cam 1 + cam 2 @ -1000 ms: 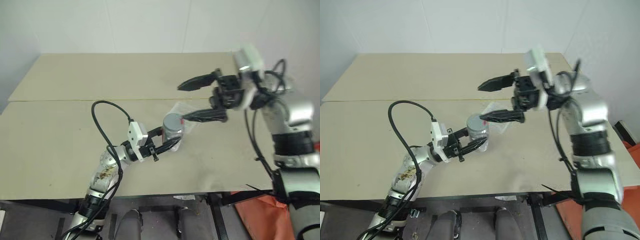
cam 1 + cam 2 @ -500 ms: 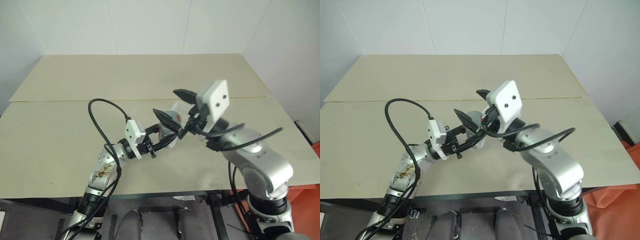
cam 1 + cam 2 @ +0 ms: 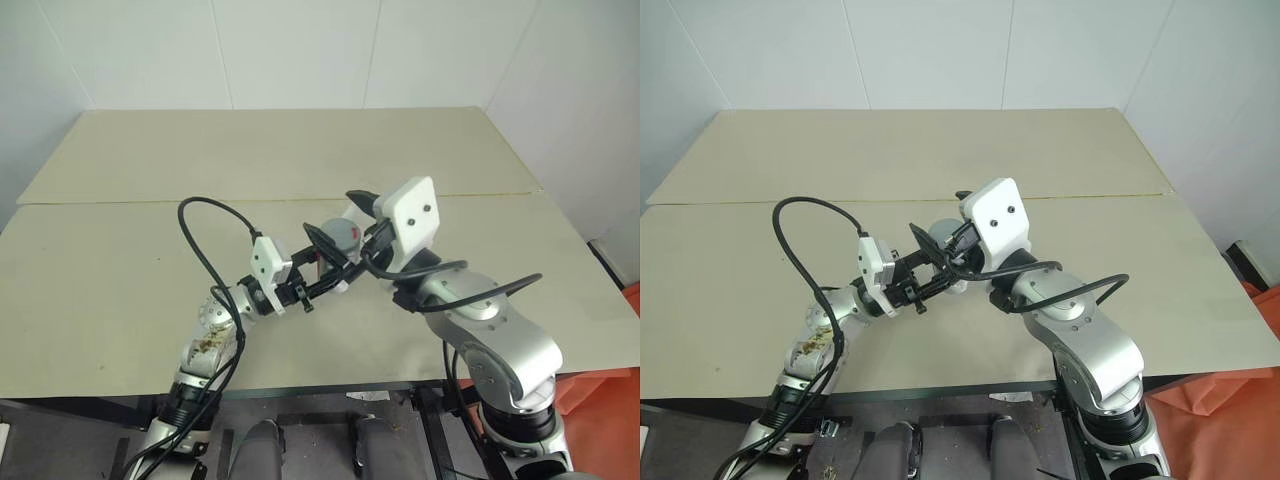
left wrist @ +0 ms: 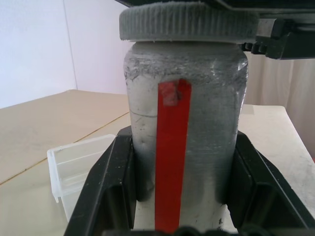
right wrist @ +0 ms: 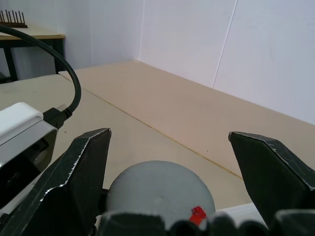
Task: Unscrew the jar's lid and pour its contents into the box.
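The jar point(image 4: 182, 147), silvery-grey with a red strip down its side, stands upright in my left gripper point(image 4: 182, 201), which is shut on its body. Its ribbed grey lid point(image 4: 187, 22) sits on top, with a small red mark showing in the right wrist view. My right gripper point(image 5: 169, 133) hangs just above the lid point(image 5: 160, 189), open, one finger on each side and neither touching it. In the head views both grippers meet over the table's middle around the jar point(image 3: 338, 238). The clear box point(image 4: 78, 167) lies on the table right behind the jar. The contents are hidden.
The beige table point(image 3: 120, 250) has a seam running across it behind the grippers, and white walls stand close behind and to the right. A black cable point(image 3: 205, 250) loops up from my left wrist. The front edge lies close below my arms.
My right arm has swung in from the right and come down, its open gripper turning to straddle the jar's lid. The left gripper and jar have kept still.
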Motion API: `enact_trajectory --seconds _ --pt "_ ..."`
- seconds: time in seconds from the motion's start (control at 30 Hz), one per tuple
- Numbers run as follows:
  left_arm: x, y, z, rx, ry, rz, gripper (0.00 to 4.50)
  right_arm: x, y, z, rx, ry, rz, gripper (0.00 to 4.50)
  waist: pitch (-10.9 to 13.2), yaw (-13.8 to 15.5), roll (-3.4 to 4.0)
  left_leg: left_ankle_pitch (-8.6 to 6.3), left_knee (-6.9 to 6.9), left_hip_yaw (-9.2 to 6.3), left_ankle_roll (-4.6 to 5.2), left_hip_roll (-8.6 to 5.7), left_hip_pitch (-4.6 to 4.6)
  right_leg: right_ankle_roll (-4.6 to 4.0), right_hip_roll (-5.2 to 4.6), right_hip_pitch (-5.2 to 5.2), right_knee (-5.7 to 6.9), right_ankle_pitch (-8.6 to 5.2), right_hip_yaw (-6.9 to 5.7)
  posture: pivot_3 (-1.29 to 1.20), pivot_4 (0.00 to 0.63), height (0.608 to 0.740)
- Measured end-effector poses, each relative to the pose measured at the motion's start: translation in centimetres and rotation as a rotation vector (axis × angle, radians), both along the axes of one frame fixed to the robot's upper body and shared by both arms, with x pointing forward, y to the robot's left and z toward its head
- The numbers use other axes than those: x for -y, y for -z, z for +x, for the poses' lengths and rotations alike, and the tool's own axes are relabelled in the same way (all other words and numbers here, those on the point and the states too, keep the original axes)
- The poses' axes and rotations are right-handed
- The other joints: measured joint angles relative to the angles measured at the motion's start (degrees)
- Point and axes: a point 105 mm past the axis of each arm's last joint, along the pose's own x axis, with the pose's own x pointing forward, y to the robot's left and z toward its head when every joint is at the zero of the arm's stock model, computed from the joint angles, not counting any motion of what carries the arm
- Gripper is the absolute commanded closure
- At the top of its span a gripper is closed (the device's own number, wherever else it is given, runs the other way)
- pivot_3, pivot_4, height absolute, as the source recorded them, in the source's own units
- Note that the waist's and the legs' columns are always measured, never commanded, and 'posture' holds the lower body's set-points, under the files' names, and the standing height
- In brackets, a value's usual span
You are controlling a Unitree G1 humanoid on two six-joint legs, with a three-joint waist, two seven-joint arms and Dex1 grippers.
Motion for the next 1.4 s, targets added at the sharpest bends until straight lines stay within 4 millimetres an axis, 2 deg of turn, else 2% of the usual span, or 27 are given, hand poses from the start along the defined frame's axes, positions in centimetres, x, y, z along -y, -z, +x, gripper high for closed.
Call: enact_trajectory --seconds 0.43,0.67,0.93,1.17,1.33,1.4 --pt "0.0 0.0 0.0 0.005 -0.003 0.001 2.53 0.4 1.1 0.5 -0.027 0.036 -0.026 0.04 0.0 -0.5 0.0 0.0 0.0 0.0 0.0 0.0 -0.01 0.03 0.0 0.0 0.0 0.02 0.0 0.0 0.15 0.74" --pt "-0.6 0.1 0.4 -0.012 -0.02 -0.018 2.53 0.9 1.4 0.1 -0.031 0.038 -0.037 0.04 0.0 -0.5 0.0 0.0 0.0 0.0 0.0 0.01 -0.01 0.01 0.0 0.0 0.0 0.0 0.0 0.0 0.15 0.74" --pt "-1.7 0.3 1.3 -0.031 -0.052 -0.019 2.53 2.1 1.6 -0.3 -0.038 0.056 -0.038 0.04 0.0 -0.6 0.0 0.0 0.0 0.0 0.0 0.01 -0.01 0.0 0.0 0.0 -0.01 -0.01 0.0 0.0 0.15 0.74" --pt "-2.7 0.2 1.6 -0.025 -0.068 -0.018 2.53 4.1 1.9 0.1 -0.046 0.128 -0.054 0.04 0.0 -0.6 0.0 0.0 0.0 0.0 0.0 0.0 -0.02 0.0 -0.01 0.0 -0.03 -0.01 0.0 0.0 0.15 0.74" --pt "-2.7 0.1 1.6 -0.019 -0.066 -0.019 2.53 4.0 1.4 -0.2 -0.048 0.082 -0.025 0.04 0.0 -0.6 0.0 0.0 -0.01 0.0 0.0 0.01 -0.01 0.0 0.0 0.0 -0.02 -0.01 0.0 0.0 0.15 0.74" --pt "-2.6 0.0 1.6 -0.016 -0.067 -0.024 2.53 3.3 0.3 -0.6 -0.04 0.019 0.048 0.04 0.0 -0.8 0.0 0.0 -0.01 -0.01 0.0 0.02 -0.01 0.02 0.02 0.0 -0.01 0.0 0.0 0.0 0.15 0.74"
